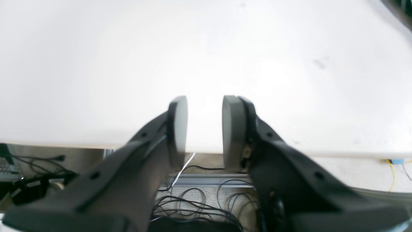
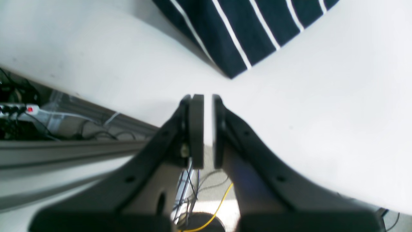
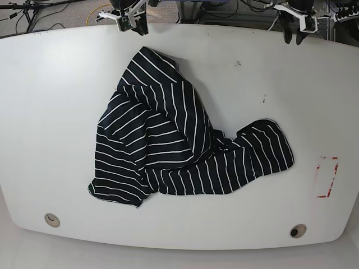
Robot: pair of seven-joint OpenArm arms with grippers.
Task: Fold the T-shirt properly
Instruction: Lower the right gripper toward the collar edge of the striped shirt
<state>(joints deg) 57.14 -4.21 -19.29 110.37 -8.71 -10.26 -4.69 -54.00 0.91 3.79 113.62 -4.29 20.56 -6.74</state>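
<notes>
The T-shirt (image 3: pixel 179 145) lies crumpled on the bench (image 3: pixel 56 112), its length running far-left to near-right, neckline hidden in folds. Left jaws partly open, right nearly closed, both empty.

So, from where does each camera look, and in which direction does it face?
Left wrist: sits behind the left tool, looking past its parted pads at bare table and cables beyond the edge; the two dark fingers show.
Right wrist: sits behind the right tool, pads almost together, facing a corner of the T-shirt.
Base: looks down from above on the whole table with the crumpled T-shirt; both tools show at the top edge.
Shared: right wrist and base both show the T-shirt; all show the table.
</notes>
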